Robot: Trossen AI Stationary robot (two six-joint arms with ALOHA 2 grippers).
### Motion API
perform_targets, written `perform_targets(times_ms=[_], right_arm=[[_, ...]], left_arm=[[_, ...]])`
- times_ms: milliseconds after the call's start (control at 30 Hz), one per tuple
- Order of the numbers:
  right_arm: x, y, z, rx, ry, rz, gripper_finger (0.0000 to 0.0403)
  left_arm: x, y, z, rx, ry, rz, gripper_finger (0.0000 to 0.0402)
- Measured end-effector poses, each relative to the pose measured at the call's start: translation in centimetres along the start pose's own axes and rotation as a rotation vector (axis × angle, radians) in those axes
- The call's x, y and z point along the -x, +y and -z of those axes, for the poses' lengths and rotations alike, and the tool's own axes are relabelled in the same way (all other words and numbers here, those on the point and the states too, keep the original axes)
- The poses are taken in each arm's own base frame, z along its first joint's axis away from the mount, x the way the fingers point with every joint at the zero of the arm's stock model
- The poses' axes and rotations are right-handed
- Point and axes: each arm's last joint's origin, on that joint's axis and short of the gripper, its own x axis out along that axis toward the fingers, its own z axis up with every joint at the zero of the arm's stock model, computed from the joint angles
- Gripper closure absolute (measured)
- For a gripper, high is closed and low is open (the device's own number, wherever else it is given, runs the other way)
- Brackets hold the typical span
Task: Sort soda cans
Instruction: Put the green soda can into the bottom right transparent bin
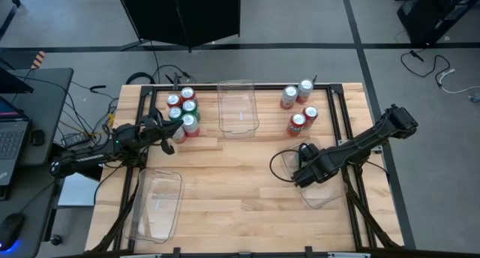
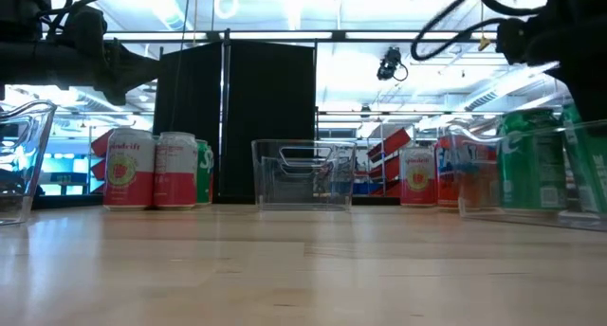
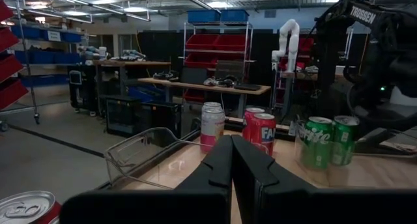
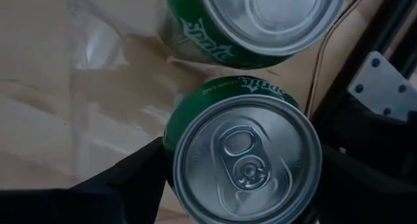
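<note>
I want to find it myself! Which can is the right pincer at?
At the wooden table's right side, a clear bin lies under the right pincer. Of two green Sprite cans inside, it's the can centred under the pincer.

Robotics lab: red storage bins (image 3: 215, 43), workbench (image 3: 202, 86), white robot arm (image 3: 287, 38) behind.

Even overhead light on table (image 1: 247, 190); soft shadows. Low view: ceiling lights (image 2: 332, 13) blown out, foreground tabletop blurred. Right wrist view: green can (image 4: 244, 155) sharp, glare on silver top.
</note>
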Motion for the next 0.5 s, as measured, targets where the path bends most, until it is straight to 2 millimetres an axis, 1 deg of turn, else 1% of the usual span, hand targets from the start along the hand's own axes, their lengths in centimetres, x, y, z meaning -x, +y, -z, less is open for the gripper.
perform_targets(times_ms=[100,167,500], right_arm=[[-0.41,-0.22,-0.07,-0.003,0.006,0.024,0.0065],[-0.57,-0.31,-0.20,0.001,0.010,0.034,0.0057],[-0.61,-0.67,-0.99,0.049,0.059,0.057,0.0054]], left_arm=[[0.00,0.00,0.00,0.000,0.000,0.000,0.0392],[0.00,0.00,0.00,0.000,0.000,0.000,0.0392],[0.00,0.00,0.00,0.001,0.000,0.000,0.0392]])
